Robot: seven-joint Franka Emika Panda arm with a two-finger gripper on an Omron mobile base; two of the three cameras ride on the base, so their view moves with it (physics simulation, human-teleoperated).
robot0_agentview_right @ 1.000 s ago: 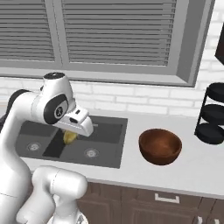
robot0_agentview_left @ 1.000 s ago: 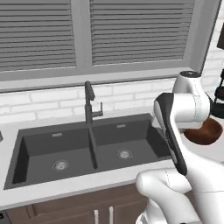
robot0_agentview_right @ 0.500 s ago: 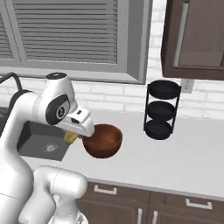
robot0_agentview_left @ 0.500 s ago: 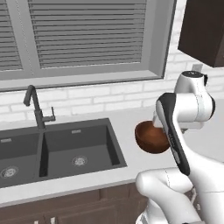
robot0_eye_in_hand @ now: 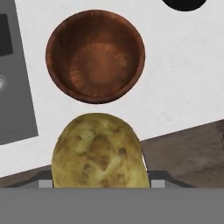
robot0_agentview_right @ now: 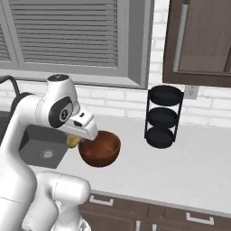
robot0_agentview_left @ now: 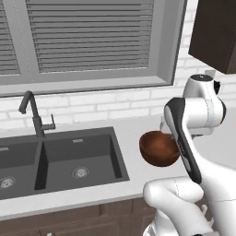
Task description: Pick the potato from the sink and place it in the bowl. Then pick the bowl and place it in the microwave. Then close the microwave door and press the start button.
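My gripper (robot0_agentview_right: 74, 138) is shut on the potato (robot0_agentview_right: 71, 141), a lumpy yellowish-tan piece that sits large at the bottom of the hand view (robot0_eye_in_hand: 98, 153) and hides the fingertips. The reddish-brown bowl (robot0_agentview_right: 99, 148) stands empty on the counter just right of the held potato, and in the hand view the bowl (robot0_eye_in_hand: 95, 56) lies straight ahead of it. From the left base view the bowl (robot0_agentview_left: 158, 148) is partly behind my arm. The dark sink (robot0_agentview_left: 78, 156) lies to the left. The microwave and its door are out of view.
A black three-tier rack (robot0_agentview_right: 163, 116) stands on the pale counter (robot0_agentview_right: 189, 167) right of the bowl, under a dark wall cabinet (robot0_agentview_right: 203, 36). The gooseneck tap (robot0_agentview_left: 33, 113) rises behind the sink. Brown drawer fronts (robot0_agentview_right: 149, 214) run below the counter's front edge.
The base has driven right, so both base views shifted: sink and tap slid left, the bowl came close to the hand. The potato stays in the gripper.
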